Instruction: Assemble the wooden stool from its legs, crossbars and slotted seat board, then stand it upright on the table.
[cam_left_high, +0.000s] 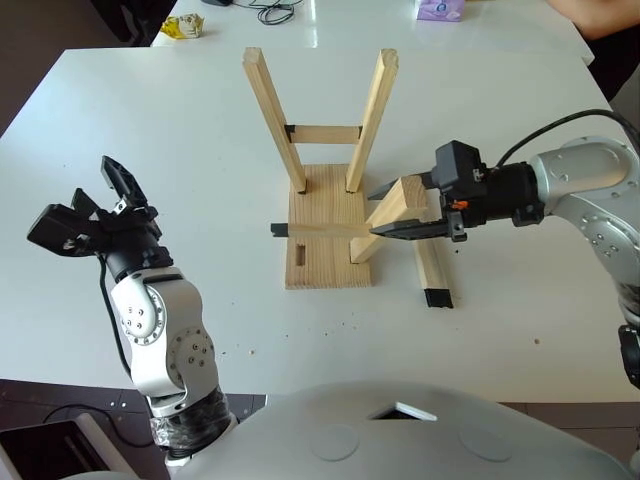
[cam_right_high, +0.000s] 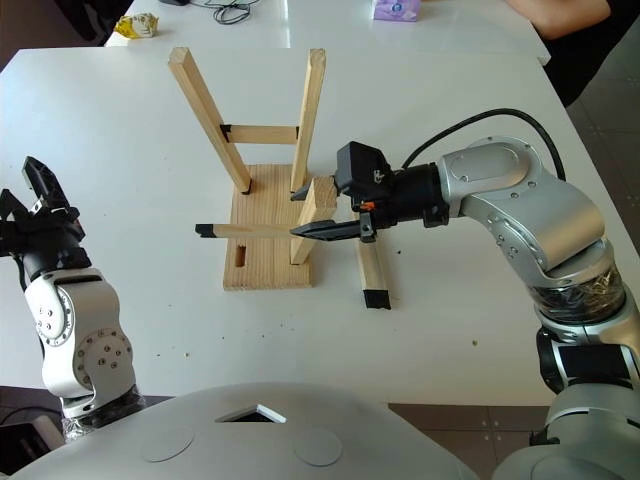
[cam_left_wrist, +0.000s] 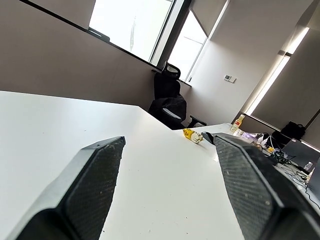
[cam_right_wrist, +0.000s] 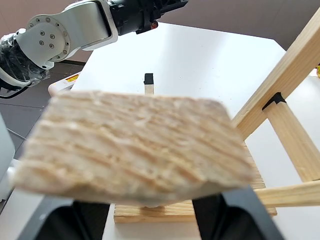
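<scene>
The slotted seat board (cam_left_high: 328, 262) lies flat on the white table. Two legs (cam_left_high: 272, 112) stand upright in it, joined by a crossbar (cam_left_high: 325, 133). My right gripper (cam_left_high: 395, 210) is shut on a third leg (cam_left_high: 408, 195), which tilts with its lower end at the board's right edge. From that leg a thin crossbar (cam_left_high: 315, 230) with a black tip sticks out to the left over the board. In the right wrist view the leg's end face (cam_right_wrist: 135, 145) sits close above the dark fingers (cam_right_wrist: 240, 210). My left gripper (cam_left_high: 100, 190) is open, raised over the table's left side, far from the stool.
Another wooden piece (cam_left_high: 432, 272) with a black end lies on the table just right of the board, under my right gripper. A yellow item (cam_left_high: 183, 27), cables and a purple pack (cam_left_high: 440, 10) sit at the far edge. The table (cam_left_high: 150, 110) has bare room to the left.
</scene>
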